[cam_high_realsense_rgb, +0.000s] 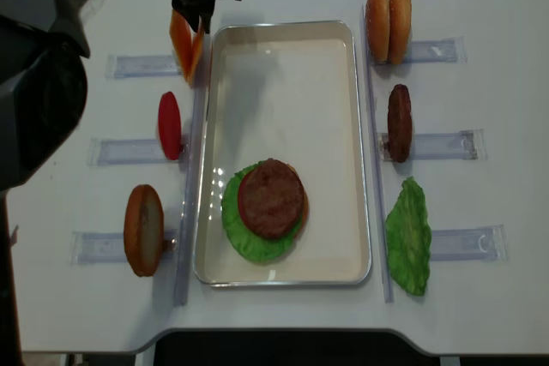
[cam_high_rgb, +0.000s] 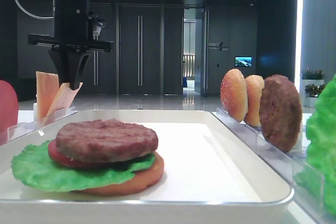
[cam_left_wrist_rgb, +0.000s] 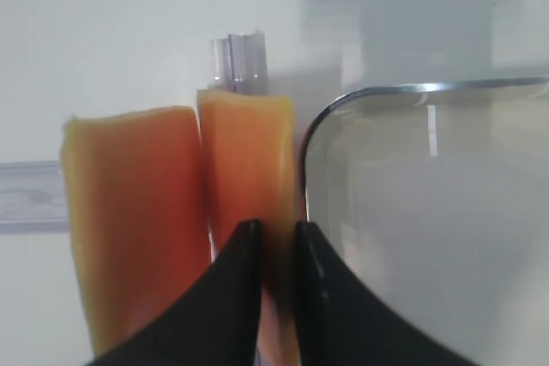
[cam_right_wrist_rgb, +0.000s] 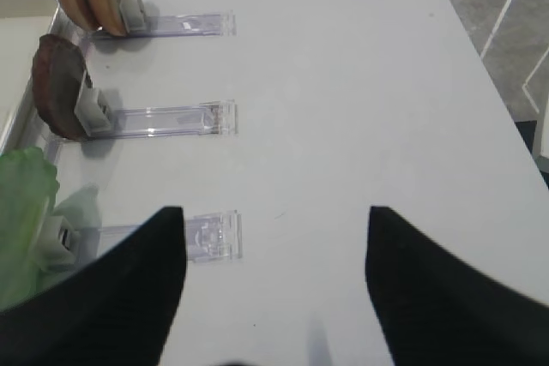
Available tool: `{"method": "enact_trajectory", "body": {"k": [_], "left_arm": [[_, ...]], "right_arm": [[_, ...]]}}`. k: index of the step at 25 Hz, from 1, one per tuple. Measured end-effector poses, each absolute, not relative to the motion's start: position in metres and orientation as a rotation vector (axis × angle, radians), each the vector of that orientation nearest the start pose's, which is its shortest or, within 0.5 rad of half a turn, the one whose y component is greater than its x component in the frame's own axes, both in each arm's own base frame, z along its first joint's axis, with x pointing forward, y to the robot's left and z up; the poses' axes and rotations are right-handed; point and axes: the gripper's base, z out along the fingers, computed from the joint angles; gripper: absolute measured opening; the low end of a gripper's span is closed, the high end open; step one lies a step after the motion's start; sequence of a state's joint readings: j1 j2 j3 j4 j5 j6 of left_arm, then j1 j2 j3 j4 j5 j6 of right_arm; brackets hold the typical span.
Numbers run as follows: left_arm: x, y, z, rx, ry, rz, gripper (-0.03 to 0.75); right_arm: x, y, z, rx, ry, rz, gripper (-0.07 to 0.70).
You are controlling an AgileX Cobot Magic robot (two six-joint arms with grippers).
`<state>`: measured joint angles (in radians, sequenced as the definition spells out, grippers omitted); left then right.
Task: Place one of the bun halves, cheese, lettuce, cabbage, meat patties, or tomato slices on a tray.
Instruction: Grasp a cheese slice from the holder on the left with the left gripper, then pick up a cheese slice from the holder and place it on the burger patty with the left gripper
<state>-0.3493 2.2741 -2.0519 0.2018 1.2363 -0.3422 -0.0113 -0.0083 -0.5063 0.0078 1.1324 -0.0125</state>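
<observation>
Overhead and low views. I see the left gripper (cam_high_realsense_rgb: pixel 199 16) at the far left corner of the tray (cam_high_realsense_rgb: pixel 343 152), its jaws drawn narrow and pinching the upper edge of one cheese slice (cam_left_wrist_rgb: pixel 249 160). This slice stands tilted just beside the tray's rounded corner; a second cheese slice (cam_left_wrist_rgb: pixel 133 212) stands beside it on the side away from the tray.

On the tray I see a stack near its front end: a bun half (cam_high_rgb: pixel 139 179) at the bottom, a lettuce leaf (cam_high_rgb: pixel 37 169), a tomato slice (cam_high_rgb: pixel 60 156), and a meat patty (cam_high_rgb: pixel 107 139) on top.

Left of the tray on the table (cam_high_realsense_rgb: pixel 283 315), clear racks (cam_high_realsense_rgb: pixel 129 151) hold a red tomato slice (cam_high_realsense_rgb: pixel 170 125) and an upright bun (cam_high_realsense_rgb: pixel 143 229). To the right stand two bun halves (cam_high_realsense_rgb: pixel 388 11), a dark patty (cam_high_realsense_rgb: pixel 399 122) and a green lettuce leaf (cam_high_realsense_rgb: pixel 407 236).

In the right wrist view, the right gripper (cam_right_wrist_rgb: pixel 274 289) hangs above bare table near the rack ends, its jaws wide and holding nothing.
</observation>
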Motion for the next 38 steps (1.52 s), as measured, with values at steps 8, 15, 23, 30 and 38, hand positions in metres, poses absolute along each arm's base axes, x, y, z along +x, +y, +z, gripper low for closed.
{"method": "enact_trajectory", "body": {"k": [8,15,23,30,38], "left_arm": [[0.459,-0.149,0.214,0.090,2.881,0.173,0.034],[0.458,-0.148,0.219,0.108,2.873,0.173,0.033],[0.451,-0.148,0.248,0.101,2.827,0.109,0.033],[0.438,-0.144,0.273,0.092,2.794,0.074,0.033],[0.413,-0.140,0.294,0.081,2.805,0.003,0.033]], "right_arm": [[-0.010,0.001,0.273,-0.002,2.101,-0.005,0.434],[-0.010,0.001,0.273,-0.002,2.101,-0.005,0.434],[-0.010,0.001,0.273,-0.002,2.101,-0.005,0.434],[-0.010,0.001,0.273,-0.002,2.101,-0.005,0.434],[-0.010,0.001,0.273,-0.002,2.101,-0.005,0.434]]}}
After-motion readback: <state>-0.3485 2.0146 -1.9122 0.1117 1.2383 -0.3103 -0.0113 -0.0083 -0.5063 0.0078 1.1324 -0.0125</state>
